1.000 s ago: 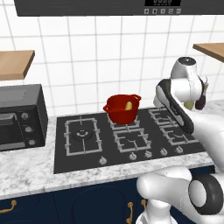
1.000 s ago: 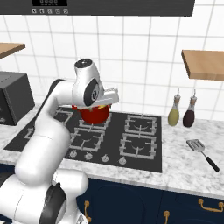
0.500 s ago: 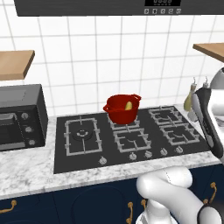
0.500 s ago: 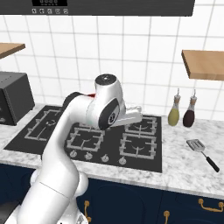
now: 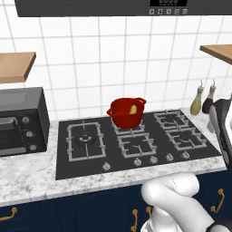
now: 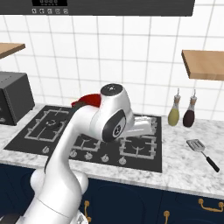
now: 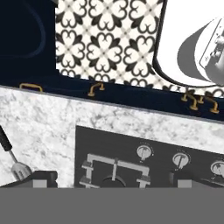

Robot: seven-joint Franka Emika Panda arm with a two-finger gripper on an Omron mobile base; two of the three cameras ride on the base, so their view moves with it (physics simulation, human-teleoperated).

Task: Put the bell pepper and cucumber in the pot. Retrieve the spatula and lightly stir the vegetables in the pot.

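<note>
Spatula (image 6: 201,149): lying untouched on the near right counter, right of the stove (image 6: 144,154); retrieval and stirring appear outstanding. Gripper (image 7: 112,178): hovering over the stove's front edge, jaws standing fully apart, gripping nothing. Pot (image 5: 126,111): sitting on a far centre burner, something yellowish showing inside, so loading looks done.

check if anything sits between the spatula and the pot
Nothing visible blocks it. The spatula lies on the counter right of the hob; only bare burners lie toward the pot. The two bottles stand back by the wall.
</note>
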